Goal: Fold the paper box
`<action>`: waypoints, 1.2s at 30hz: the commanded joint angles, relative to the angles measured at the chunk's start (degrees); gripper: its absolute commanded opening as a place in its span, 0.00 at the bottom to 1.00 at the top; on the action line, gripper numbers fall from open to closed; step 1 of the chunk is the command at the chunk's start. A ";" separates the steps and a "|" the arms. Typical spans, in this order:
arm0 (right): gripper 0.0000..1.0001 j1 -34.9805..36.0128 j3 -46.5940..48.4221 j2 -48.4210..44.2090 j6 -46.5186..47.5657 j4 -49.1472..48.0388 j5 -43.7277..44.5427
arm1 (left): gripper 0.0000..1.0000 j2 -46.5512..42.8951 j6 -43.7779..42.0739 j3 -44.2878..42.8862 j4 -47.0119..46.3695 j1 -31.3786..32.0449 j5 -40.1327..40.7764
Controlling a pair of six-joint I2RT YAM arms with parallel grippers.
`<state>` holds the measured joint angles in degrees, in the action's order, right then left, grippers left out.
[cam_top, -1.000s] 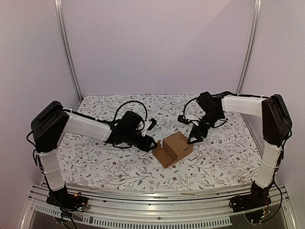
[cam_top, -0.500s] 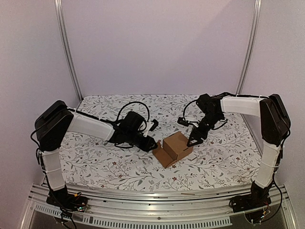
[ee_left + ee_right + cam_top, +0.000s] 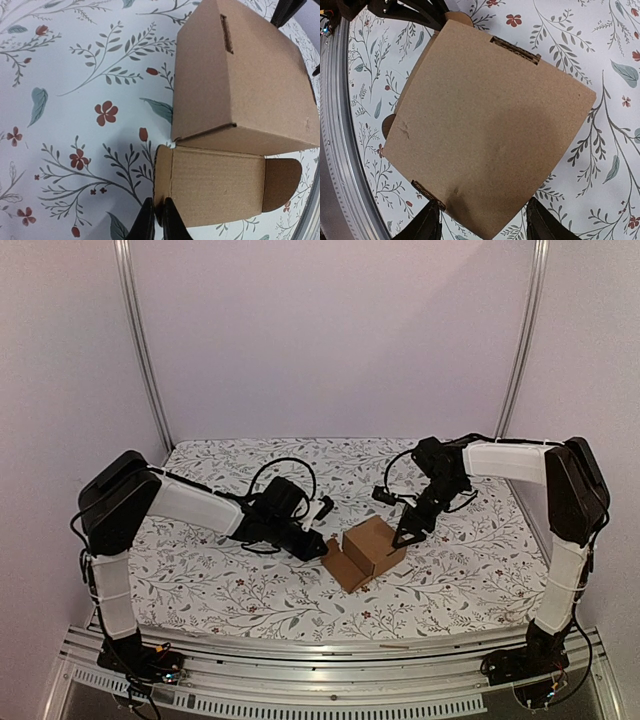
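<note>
The paper box [image 3: 372, 542] is a brown carton standing on the floral cloth, its lid flap [image 3: 343, 565] lying open toward the front left. In the left wrist view the box [image 3: 240, 85] shows a slit in its top, and the lid [image 3: 215, 185] lies flat with a rounded tab at its right end. My left gripper [image 3: 159, 216] is shut on the lid's narrow side flap [image 3: 163, 170]; in the top view the left gripper [image 3: 322, 548] sits at the lid's left edge. My right gripper [image 3: 403, 536] is open, its fingers [image 3: 427, 222] straddling the box's near corner [image 3: 485, 115].
The floral tablecloth [image 3: 220, 580] covers the table. An aluminium rail [image 3: 330, 645] runs along the front edge and shows as a rail [image 3: 340, 150] at the left of the right wrist view. Pale walls and two metal posts enclose the back and sides.
My left gripper has slid slightly right to the lid's edge and closed on its side flap. The right gripper has edged in slightly at the box's right side; the box has stayed put.
</note>
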<state>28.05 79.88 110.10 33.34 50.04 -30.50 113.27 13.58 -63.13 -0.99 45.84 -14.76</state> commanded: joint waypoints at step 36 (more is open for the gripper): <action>0.59 29.58 -26.00 -15.34 16.82 -30.02 36.32 | 0.00 -2.43 -4.79 -2.04 8.39 3.15 2.87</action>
<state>57.04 54.33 92.58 51.29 21.12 4.25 112.40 9.21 -64.66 4.40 48.21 -12.53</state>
